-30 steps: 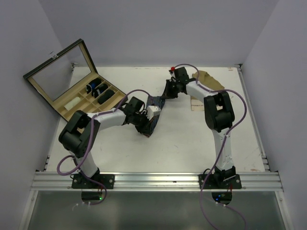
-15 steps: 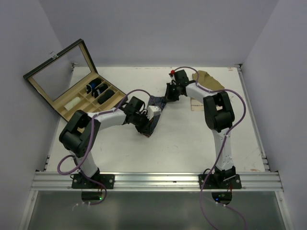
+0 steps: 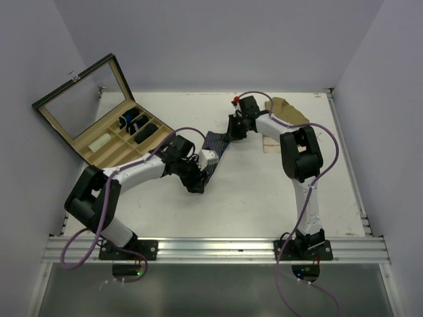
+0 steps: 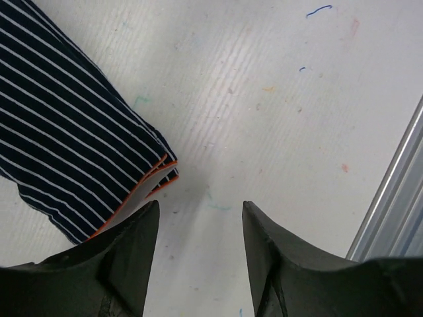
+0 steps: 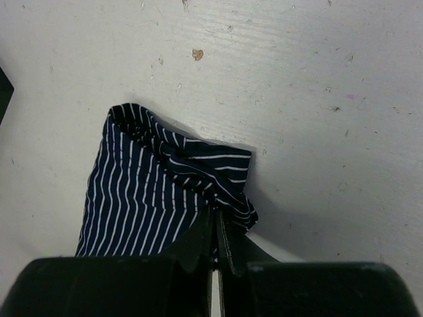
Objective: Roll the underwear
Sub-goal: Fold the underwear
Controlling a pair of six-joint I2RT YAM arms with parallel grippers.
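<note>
The underwear (image 3: 213,146), navy with thin white stripes and an orange-trimmed hem, lies as a folded strip on the white table between the two arms. In the left wrist view its hem corner (image 4: 142,181) rests flat on the table just beyond my left gripper (image 4: 200,205), which stands open over bare table and touches nothing. My left gripper (image 3: 196,185) sits at the strip's near end. My right gripper (image 3: 229,132) is at the far end, its jaws pinched together on a bunched fold of the underwear (image 5: 165,185), as the right wrist view (image 5: 217,214) shows.
An open wooden box (image 3: 99,125) with a glass lid and compartments holding dark rolls stands at the back left. A tan cloth (image 3: 287,109) lies at the back right. An aluminium rail (image 3: 211,249) runs along the near edge, also visible in the left wrist view (image 4: 390,198).
My left gripper has opened, let go of the underwear's near corner and drawn back a little towards the near edge. The right gripper has stayed in place on the far end.
</note>
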